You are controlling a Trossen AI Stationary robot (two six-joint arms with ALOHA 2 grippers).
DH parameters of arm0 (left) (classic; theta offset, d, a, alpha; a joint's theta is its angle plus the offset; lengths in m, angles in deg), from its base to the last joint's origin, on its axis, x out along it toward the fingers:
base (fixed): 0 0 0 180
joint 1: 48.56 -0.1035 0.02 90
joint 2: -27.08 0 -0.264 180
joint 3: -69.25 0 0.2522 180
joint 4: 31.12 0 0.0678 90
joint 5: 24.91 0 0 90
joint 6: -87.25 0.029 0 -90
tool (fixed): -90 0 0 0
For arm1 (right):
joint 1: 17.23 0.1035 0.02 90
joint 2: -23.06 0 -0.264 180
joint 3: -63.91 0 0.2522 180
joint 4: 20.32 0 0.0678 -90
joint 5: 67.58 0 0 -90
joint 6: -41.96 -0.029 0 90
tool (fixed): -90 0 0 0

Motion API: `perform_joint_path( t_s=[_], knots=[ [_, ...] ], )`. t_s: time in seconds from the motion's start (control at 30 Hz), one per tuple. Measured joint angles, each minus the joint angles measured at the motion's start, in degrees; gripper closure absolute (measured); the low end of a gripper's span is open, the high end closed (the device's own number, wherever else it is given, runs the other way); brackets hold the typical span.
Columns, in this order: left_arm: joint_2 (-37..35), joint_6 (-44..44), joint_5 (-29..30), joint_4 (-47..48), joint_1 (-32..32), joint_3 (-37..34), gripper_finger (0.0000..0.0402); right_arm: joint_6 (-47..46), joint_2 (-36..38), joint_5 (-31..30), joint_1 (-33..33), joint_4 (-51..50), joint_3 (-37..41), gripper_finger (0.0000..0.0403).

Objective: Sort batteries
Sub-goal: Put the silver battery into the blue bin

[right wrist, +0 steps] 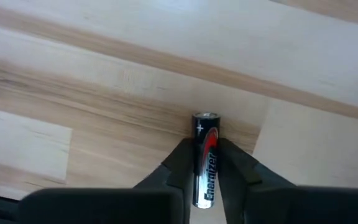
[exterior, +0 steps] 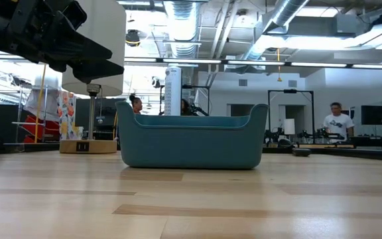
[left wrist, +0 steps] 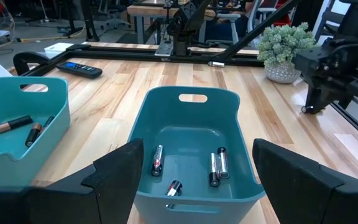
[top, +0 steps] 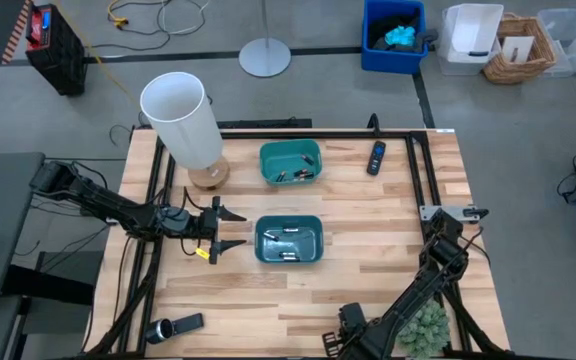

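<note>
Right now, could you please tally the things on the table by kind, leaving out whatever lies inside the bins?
teal bins: 2
lamp: 1
remote: 1
flashlight: 1
potted plant: 1
battery, clamped in the right gripper: 1
Total: 7. The left gripper hangs open beside one bin.

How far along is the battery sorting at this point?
Well along, it seems. Several batteries already lie in the near teal bin and a few more in the far teal bin. In hand: the right gripper, low at the table's near edge, is shut on an Energizer battery. The left gripper hovers open beside the near bin, empty. No loose batteries are visible on the table, so that held one may be the last.
</note>
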Motion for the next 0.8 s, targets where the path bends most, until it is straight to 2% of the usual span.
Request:
perform_joint_path(
  t_s=[0.2, 0.8],
  knots=[
    [0.0, 0.0, 0.0, 0.0, 0.0, 0.0, 0.0107, 0.5, 0.0, 0.1, -0.4, -0.3, 0.0, 0.0344],
    [0.0, 0.0, 0.0, 0.2, 0.0, 0.0, 0.0107, 8.4, 0.0, -0.1, -4.7, -3.0, 0.0, 0.0347]
  ],
)
